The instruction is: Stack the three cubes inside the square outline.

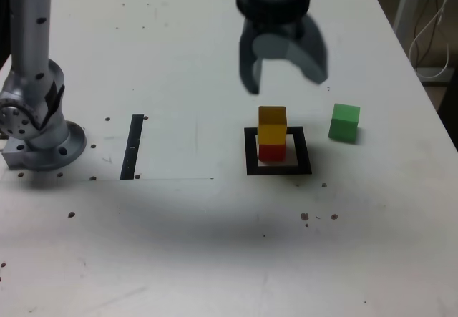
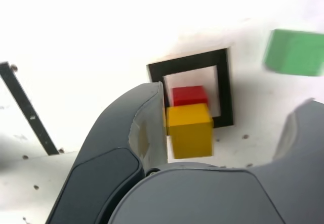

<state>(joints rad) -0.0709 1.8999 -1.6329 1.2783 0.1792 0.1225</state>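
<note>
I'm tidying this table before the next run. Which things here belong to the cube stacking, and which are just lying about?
Part of the job:
- small yellow cube, sitting on the small red cube
- small green cube, alone on the table
- thick black square outline
- dark grey gripper, open above the stack

Just lying about:
- thin black strip

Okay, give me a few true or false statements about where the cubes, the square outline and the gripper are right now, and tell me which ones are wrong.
1. The yellow cube sits on the red cube. True.
2. The green cube is inside the square outline. False: it stands on the table outside it, on the exterior view's right.
3. The gripper holds the yellow cube. False: its jaws are open above the stack, touching nothing.
4. The red cube is inside the outline. True.
5. All three cubes are stacked. False: only two are.
</note>
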